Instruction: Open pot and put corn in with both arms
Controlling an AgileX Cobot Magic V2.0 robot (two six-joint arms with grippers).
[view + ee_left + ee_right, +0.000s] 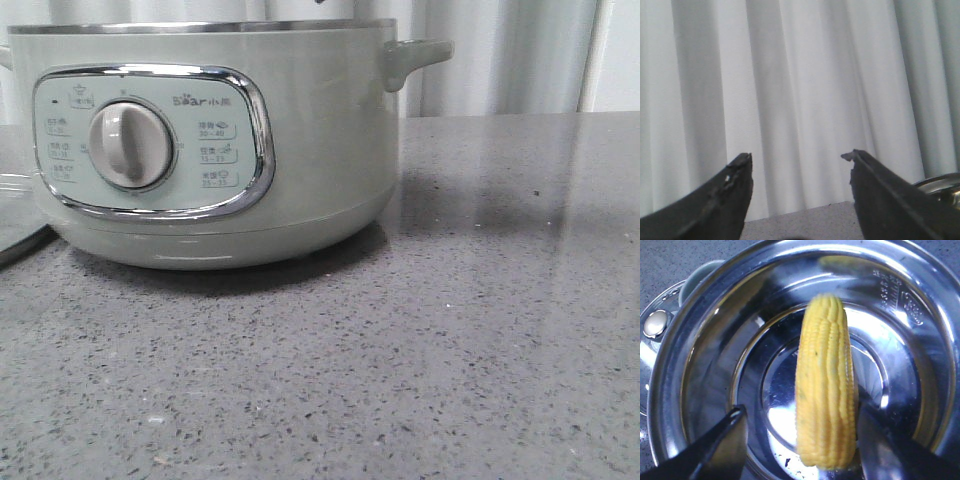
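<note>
The pale sage-green pot [210, 140] with its cream dial stands open at the left of the grey table. In the right wrist view its steel bowl [705, 370] fills the frame and the yellow corn [826, 380] lies inside it. My right gripper [801, 412] is above the bowl, jaws wide apart. The corn is beside one finger [890, 450], with a clear gap to the other finger. My left gripper [797, 156] is open and empty, facing the white curtain. Neither gripper shows in the front view.
A glass lid [15, 215] lies flat on the table left of the pot; its knob shows in the right wrist view [655, 322]. A shiny steel rim [940, 184] sits beside the left gripper. White curtains hang behind the speckled grey table [450, 330].
</note>
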